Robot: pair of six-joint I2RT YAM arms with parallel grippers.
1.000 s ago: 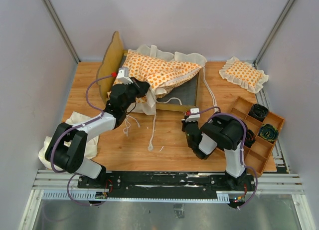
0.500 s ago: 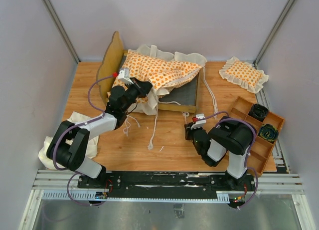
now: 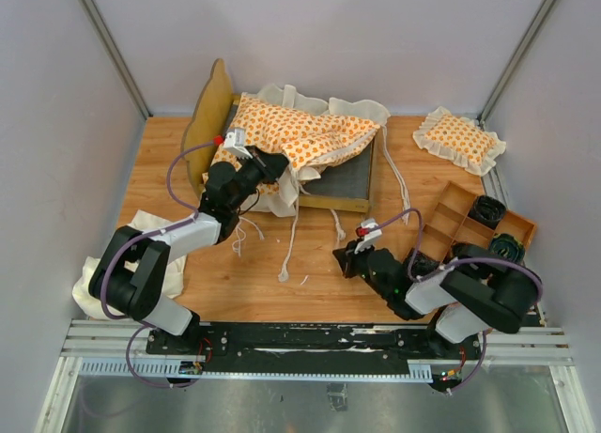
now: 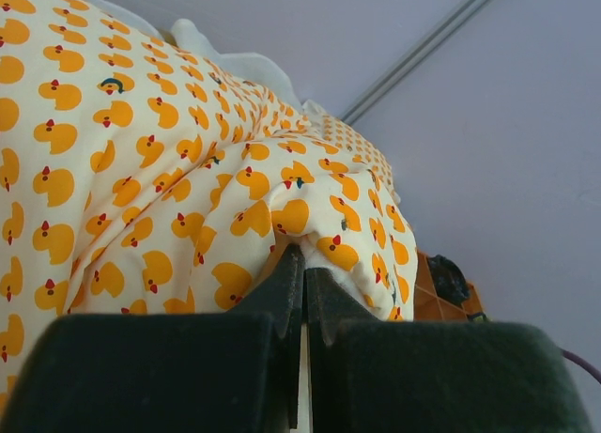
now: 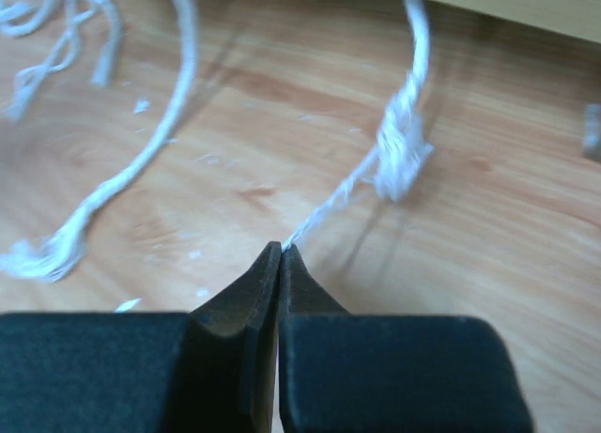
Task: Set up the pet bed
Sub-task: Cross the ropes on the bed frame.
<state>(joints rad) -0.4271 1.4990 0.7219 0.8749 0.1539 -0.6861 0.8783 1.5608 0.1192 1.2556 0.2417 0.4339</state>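
Note:
The light-wood bed frame (image 3: 208, 114) stands at the back of the table with its scalloped headboard on the left and its grey base (image 3: 346, 181) partly bare. The orange-patterned cushion (image 3: 300, 132) lies bunched and tilted on it. My left gripper (image 3: 272, 165) is shut on the cushion's near fold; the left wrist view shows the cushion (image 4: 169, 151) pinched at my gripper's tips (image 4: 302, 256). My right gripper (image 3: 346, 259) is low over the table in front of the frame. It is shut on a white tie string (image 5: 394, 151), pinched at its tips (image 5: 282, 249).
A small ruffled pillow (image 3: 458, 140) lies at the back right. A wooden compartment tray (image 3: 449, 200) with dark items stands at the right. A cream cloth (image 3: 84, 292) lies by the left arm's base. Loose tie strings (image 3: 286, 250) trail over the table.
My right arm has dropped and stretched out low, and its gripper has moved toward the near edge with the string. My left gripper has barely moved.

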